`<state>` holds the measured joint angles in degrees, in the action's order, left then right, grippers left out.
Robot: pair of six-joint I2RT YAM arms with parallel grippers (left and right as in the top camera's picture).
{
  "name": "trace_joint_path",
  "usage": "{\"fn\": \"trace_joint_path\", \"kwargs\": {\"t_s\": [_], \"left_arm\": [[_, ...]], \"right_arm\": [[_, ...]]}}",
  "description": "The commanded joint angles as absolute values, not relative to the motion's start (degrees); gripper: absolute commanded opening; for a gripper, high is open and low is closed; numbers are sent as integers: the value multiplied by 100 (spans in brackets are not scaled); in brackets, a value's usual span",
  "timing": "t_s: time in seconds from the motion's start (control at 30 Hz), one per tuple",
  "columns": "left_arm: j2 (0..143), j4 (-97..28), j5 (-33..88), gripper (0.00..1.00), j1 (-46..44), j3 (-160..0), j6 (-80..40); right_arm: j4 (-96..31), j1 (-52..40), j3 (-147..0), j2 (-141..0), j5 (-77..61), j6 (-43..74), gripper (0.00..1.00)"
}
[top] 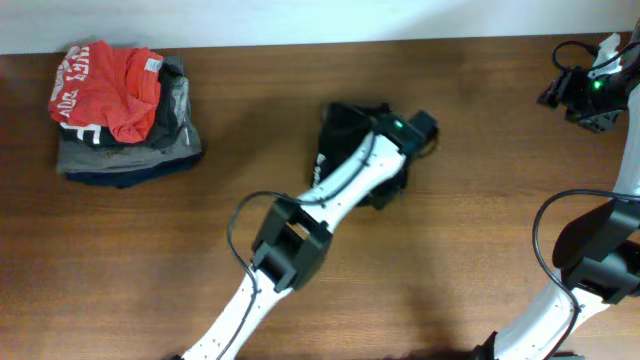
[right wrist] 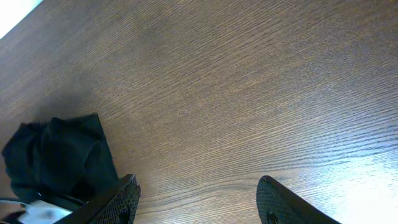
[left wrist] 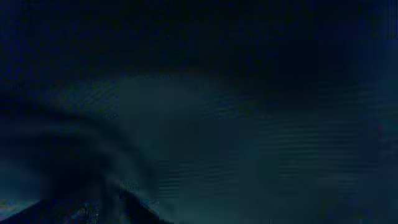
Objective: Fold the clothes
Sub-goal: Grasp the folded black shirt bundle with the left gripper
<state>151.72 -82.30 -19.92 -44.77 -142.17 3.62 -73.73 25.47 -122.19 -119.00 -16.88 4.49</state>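
Left wrist view blacked out, likely by black garment (top: pixel 338 128). Left hand (top: pixel 412 133) sunk into its right edge, grip cannot be told. Garment bunched at middle of desk (top: pixel 450 230). Right hand (right wrist: pixel 199 202) held part open, empty, well right of garment. Risk judged: several layers pinched blind, whole bundle dragged.

Black garment (top: pixel 342 125), red tee (top: pixel 112 88) w/ white print

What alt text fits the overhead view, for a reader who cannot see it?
The left gripper is at a crumpled black garment at the centre of a wooden table. A pile of clothes topped by a red shirt lies far left; the right gripper is far right.
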Motion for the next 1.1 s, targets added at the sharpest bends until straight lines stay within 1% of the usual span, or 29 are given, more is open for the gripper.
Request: {"fn": "trace_joint_path", "kwargs": {"t_s": [0.0, 0.1, 0.23, 0.3, 0.4, 0.5, 0.6, 0.7, 0.77, 1.07], "left_arm": [[15240, -8346, -2515, 99, -3924, -14230, 508], [15089, -8486, -2443, 99, -3813, -14376, 550], [14492, -8517, -1555, 99, -3835, -14741, 749], [14302, -8340, -1533, 99, -3879, -14789, 775], [14212, -7837, -1520, 99, -4058, -14789, 1144], [14237, -7607, -1522, 99, -4198, -14789, 1214], [14394, -7122, -1511, 99, -4248, -14772, 1214], [14619, -6840, -1321, 99, -4250, -14768, 1216], [14807, -6805, -1262, 99, -4268, -14768, 1210], [15377, -6740, -829, 99, -4331, -14768, 1210]], "right_arm": [[-7380, 2556, -12280, -11843, -1579, 473, 65], [-7365, 2556, -12280, -11843, -1581, 473, 65], [-7332, 2556, -12280, -11845, -1581, 473, 66], [-7330, 2556, -12280, -11845, -1581, 473, 66], [-7330, 2552, -12280, -11850, -1581, 473, 66], [-7334, 2552, -12280, -11861, -1581, 346, 67], [-7378, 2552, -12280, -11867, -1584, 346, 68], [-7406, 2552, -12280, -11867, -1581, 344, 68], [-7419, 2552, -12280, -11867, -1581, 344, 71], [-7446, 2552, -12280, -11872, -1584, 344, 71]]}}
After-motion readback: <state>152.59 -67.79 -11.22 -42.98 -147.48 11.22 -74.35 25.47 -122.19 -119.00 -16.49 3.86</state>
